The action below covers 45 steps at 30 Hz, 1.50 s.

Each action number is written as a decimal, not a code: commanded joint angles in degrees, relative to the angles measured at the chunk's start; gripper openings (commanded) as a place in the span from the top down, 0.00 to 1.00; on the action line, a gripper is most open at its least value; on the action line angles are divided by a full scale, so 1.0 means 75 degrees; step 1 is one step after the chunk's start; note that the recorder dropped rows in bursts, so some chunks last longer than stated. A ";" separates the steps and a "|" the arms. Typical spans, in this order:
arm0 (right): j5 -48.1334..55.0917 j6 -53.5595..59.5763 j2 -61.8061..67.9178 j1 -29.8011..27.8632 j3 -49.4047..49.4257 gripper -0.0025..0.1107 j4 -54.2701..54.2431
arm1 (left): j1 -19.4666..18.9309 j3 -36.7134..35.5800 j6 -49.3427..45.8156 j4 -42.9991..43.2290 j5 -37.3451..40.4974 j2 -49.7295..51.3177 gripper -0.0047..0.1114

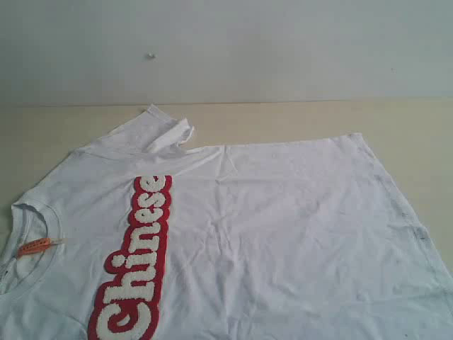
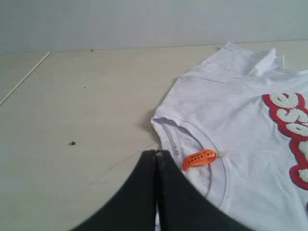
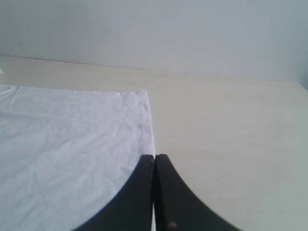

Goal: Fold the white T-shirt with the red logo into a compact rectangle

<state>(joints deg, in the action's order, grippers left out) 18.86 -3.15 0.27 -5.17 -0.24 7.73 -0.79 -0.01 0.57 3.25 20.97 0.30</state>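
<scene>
I had the white T-shirt lying on the beige table, fuzzy red-outlined "Chinese" lettering up, left gripper pinched shut by the orange neck tag, right gripper clamped empty at the hem.

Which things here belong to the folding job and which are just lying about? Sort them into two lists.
Belongs to the job:
white T-shirt with the red logo, spread on the table
left end effector, shut, near the collar
right end effector, shut, at the shirt's edge

Just lying about:
small brown crumb on the table
small speck on the wall
</scene>
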 commanded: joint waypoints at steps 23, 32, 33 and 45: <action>-0.2000 0.0420 -0.0036 0.0019 0.0032 0.98 0.0596 | 0.0052 0.0001 -0.0629 -0.0660 -0.2520 -0.0041 0.96; -0.6713 -0.0444 -0.0036 0.0019 0.0032 0.98 0.0578 | 0.0052 0.0001 0.3106 -0.0677 -0.5527 -0.0041 0.96; -0.7134 -0.0726 -0.0036 0.0019 0.0032 0.98 0.0578 | 0.0052 0.0001 0.3316 -0.0677 -0.5773 -0.0041 0.96; -0.6035 -0.3279 0.0565 0.0019 -0.2482 0.98 0.0391 | 0.0052 0.3102 0.7312 0.3084 -0.5719 0.1384 0.96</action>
<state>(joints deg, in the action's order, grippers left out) -35.67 -26.25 1.68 -5.17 -11.02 9.95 -0.68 15.38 47.30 13.98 -26.03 6.22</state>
